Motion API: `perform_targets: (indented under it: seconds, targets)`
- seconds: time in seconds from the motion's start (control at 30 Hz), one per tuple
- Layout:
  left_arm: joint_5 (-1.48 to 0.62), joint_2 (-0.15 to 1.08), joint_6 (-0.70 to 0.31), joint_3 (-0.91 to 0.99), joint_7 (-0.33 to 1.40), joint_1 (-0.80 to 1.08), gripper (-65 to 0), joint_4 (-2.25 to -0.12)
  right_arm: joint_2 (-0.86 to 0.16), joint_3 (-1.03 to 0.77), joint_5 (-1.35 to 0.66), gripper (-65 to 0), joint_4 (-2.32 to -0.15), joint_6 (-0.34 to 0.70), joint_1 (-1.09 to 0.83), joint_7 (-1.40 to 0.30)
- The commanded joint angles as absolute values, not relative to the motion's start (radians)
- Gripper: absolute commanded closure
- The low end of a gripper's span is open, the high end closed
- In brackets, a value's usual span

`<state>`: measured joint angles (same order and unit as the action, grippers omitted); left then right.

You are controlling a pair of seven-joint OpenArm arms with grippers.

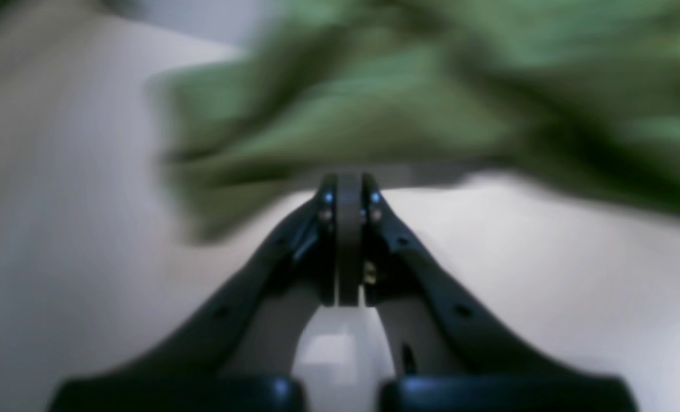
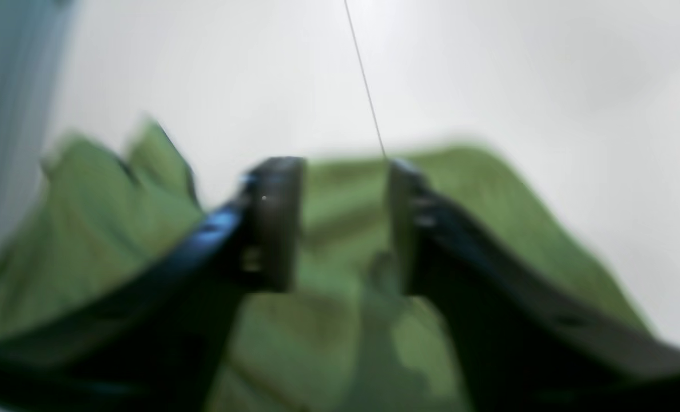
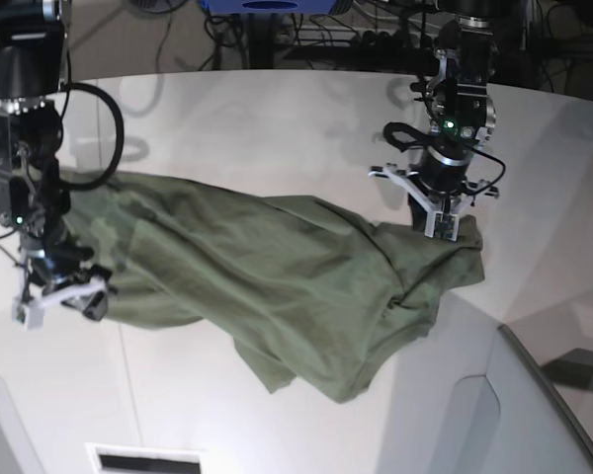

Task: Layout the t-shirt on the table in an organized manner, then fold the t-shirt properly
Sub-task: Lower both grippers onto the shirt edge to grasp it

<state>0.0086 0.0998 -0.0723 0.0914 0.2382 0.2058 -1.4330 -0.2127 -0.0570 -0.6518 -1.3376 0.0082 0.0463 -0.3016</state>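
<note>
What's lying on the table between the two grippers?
The olive-green cotton t-shirt, bunched and wrinkled, spans the white table from right gripper to left gripper, per the base view.

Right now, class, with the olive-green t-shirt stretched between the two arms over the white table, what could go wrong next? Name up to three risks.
1. The right gripper has open jaws with none of the olive-green cotton t-shirt between them; that end may stay bunched.
2. The left gripper is shut at the shirt's edge; whether it grips cloth is unclear, so a pull could slip free.
3. A wrinkled fold sags toward the white table's near edge and could slide off.
</note>
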Motion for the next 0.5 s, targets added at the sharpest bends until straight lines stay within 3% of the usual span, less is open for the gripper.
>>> perform_targets:
  seconds: [0.0, 0.07, 0.13, 0.2, 0.27, 0.47]
  targets:
    - [-0.025, 0.117, -0.053, 0.101, 0.232, 0.208, -12.2, -1.463, -0.223, -0.061, -0.661, -31.4, -1.363, 0.015, 0.062, -0.286]
    - [-0.136, 0.117, -0.053, 0.101, 0.243, 0.216, -31.8, -1.468, -0.225, -0.067, -0.661, -37.2, -1.365, 0.015, 0.039, -0.305]
    - [-0.223, 0.124, -0.056, 0.096, 0.243, 0.216, -49.2, -1.454, -0.225, -0.067, -0.661, -38.4, -1.365, 0.018, 0.015, -0.303]
    - [-0.272, 0.124, -0.058, 0.094, 0.242, 0.209, -60.6, -1.423, -0.228, -0.068, -0.661, -38.4, -1.365, 0.019, -0.004, -0.302]
    - [-0.283, 0.124, -0.058, 0.088, 0.239, 0.194, -62.0, -1.385, -0.245, -0.062, -0.661, -38.4, -1.365, 0.019, -0.019, -0.302]
    - [-0.292, 0.114, -0.059, 0.030, 0.236, 0.139, -53.8, -1.290, -0.246, -0.068, -0.661, -38.4, -1.365, 0.021, -0.044, -0.302]
